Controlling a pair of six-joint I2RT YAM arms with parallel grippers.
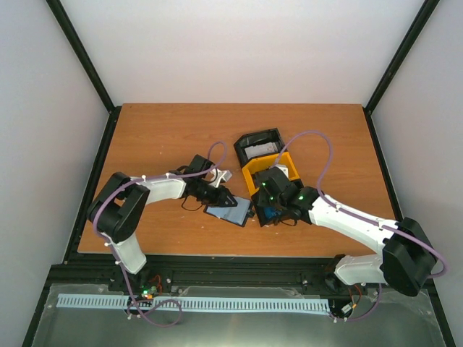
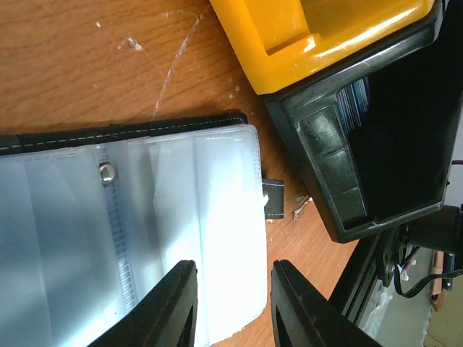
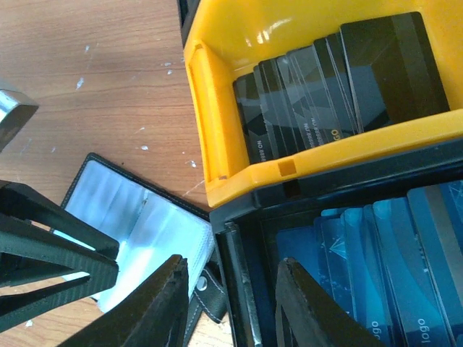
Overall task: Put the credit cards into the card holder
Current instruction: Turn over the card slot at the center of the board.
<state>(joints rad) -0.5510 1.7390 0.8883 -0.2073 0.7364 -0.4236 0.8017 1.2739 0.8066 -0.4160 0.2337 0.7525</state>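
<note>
The black card holder (image 1: 230, 212) lies open on the table, its clear inner pockets (image 2: 181, 231) up and its clasp tab (image 2: 273, 199) at the right edge; it also shows in the right wrist view (image 3: 137, 231). My left gripper (image 2: 230, 303) is open just above the pockets, empty. Bright blue credit cards (image 3: 376, 253) stand in the black near compartment of the tray (image 1: 271, 184); dark cards (image 3: 325, 94) fill the yellow compartment. My right gripper (image 3: 231, 303) is open over the tray's black wall, empty, beside the blue cards.
The three-compartment tray's far black section (image 1: 258, 147) holds grey-white cards. The tray sits right against the holder's right edge. The table's front edge (image 1: 217, 249) is well away from both grippers.
</note>
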